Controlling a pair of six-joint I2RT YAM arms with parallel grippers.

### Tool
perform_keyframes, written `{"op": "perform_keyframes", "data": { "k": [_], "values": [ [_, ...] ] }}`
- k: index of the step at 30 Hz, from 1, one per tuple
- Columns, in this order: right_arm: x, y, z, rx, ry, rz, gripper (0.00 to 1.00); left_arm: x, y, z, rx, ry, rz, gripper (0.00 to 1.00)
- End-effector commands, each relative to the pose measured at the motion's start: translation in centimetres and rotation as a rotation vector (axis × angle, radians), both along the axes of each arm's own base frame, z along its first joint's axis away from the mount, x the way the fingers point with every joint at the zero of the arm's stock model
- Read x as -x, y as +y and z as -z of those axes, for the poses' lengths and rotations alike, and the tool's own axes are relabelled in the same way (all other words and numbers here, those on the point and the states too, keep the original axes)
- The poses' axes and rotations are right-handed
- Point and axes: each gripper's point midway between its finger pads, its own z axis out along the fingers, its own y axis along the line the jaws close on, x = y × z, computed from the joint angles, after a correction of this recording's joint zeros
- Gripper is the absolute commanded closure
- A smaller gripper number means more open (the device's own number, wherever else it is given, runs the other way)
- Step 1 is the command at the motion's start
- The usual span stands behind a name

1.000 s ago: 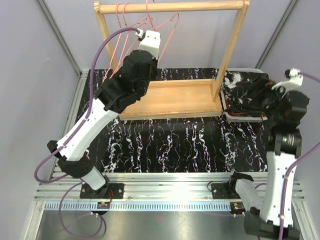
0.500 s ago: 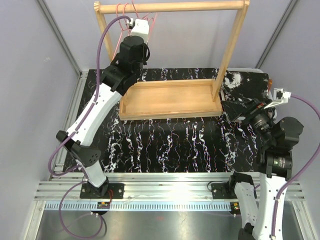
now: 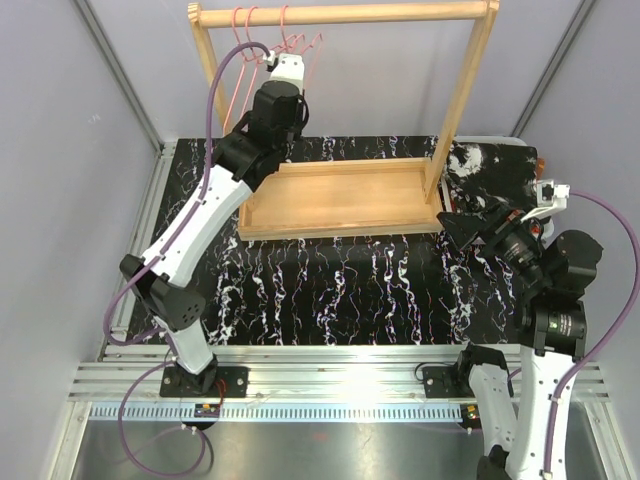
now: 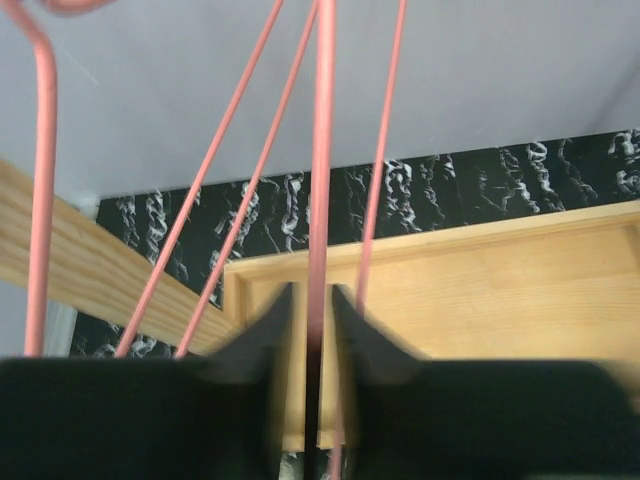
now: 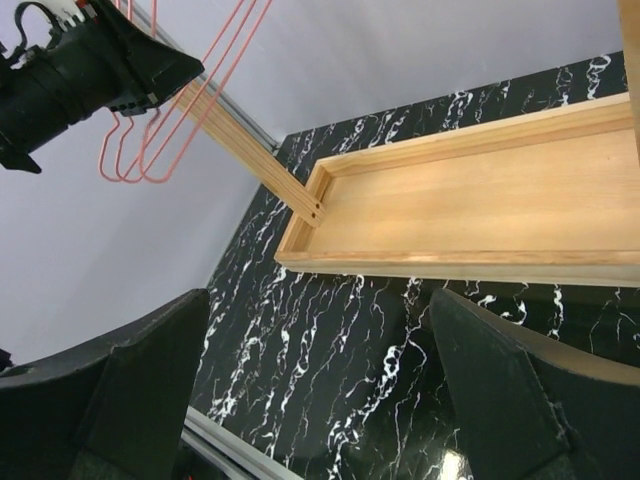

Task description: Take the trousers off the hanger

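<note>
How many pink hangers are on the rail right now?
3 hangers, it seems: two hooked close together by the left post, one just right of them, at the left gripper. Overlapping wires may hide another.

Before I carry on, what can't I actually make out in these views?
Trousers: top view, right arm covers part; only black speckled cloth shows.
Left hand on the hanger wire: left wrist view, fingers blurred, contact unclear.
Hanger hooks: left wrist view, cut off by the top edge.
</note>
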Motion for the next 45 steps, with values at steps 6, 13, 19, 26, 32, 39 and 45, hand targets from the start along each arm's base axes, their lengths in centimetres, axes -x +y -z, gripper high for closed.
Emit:
{"op": "perform_keyframes", "data": {
  "k": [6, 13, 19, 26, 32, 39, 45],
  "values": [
    [0.3, 0.0, -0.4, 0.134, 0.002, 0.005, 0.01, 4.8, 2.1, -6.0, 0.166, -0.088, 0.026, 0.3],
    [-0.5, -2.7, 1.2, 0.415, 0.13, 0.182, 0.01, 11.1, 4.1, -5.6, 0.299, -0.051, 0.09, 0.01],
    [0.0, -4.4, 1.9, 0.527, 0.179, 0.256, 0.01, 17.1, 9.0, -2.6, 0.379, -0.054, 0.011, 0.01],
    [2.2, -6.3, 1.8, 0.552, 0.163, 0.333, 0.01, 20.6, 15.2, 5.0, 0.187, -0.009, -0.157, 0.01],
    [2.7, -6.8, 3.1, 0.538, 0.174, 0.364, 0.01, 22.3, 16.6, 10.5, 0.13, 0.08, -0.19, 0.01],
    [2.9, -6.7, 4.4, 0.537, 0.166, 0.355, 0.01, 23.5, 17.0, 11.2, 0.186, 0.022, -0.147, 0.01],
    [3.5, -6.6, 3.8, 0.56, 0.107, 0.336, 0.01, 24.0, 17.6, 10.6, 0.221, -0.038, -0.125, 0.01]
  ]
}}
